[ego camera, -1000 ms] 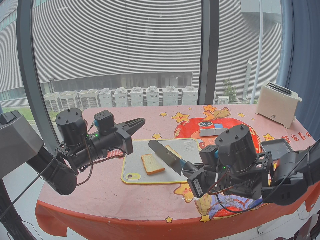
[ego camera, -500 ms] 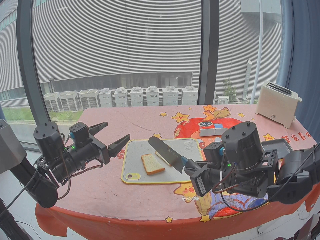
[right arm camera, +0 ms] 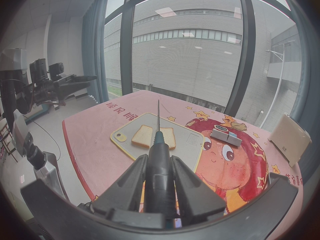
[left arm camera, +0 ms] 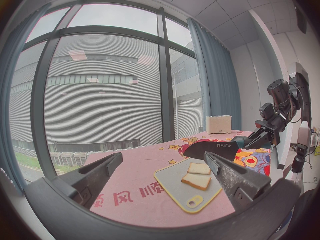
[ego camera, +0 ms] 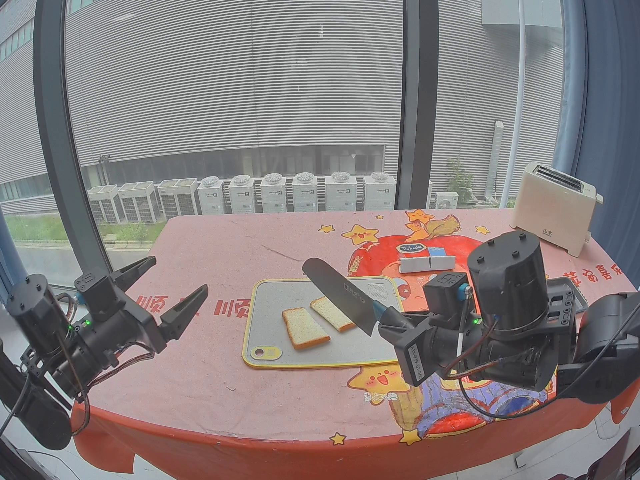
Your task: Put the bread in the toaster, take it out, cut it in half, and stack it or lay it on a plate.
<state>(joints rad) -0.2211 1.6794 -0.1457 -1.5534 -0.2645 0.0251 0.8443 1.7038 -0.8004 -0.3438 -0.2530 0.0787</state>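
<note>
On the pink counter (ego camera: 220,381) by the window, the bread (ego camera: 305,328) lay in two halves on the cutting board (ego camera: 267,301), the right end effector (right arm camera: 158,160) clenched on the knife (ego camera: 340,295) raised above that board and the left end effector (ego camera: 175,277) spread wide well off its side, so plating seemingly came next.

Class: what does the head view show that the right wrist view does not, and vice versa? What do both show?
Head view adds the outdoor units beyond the window and the knife broadside. Right wrist view adds the ceiling and the knife edge-on. Both: bread halves on the cutting board, the toaster, the open left gripper, the right gripper shut on the knife.
</note>
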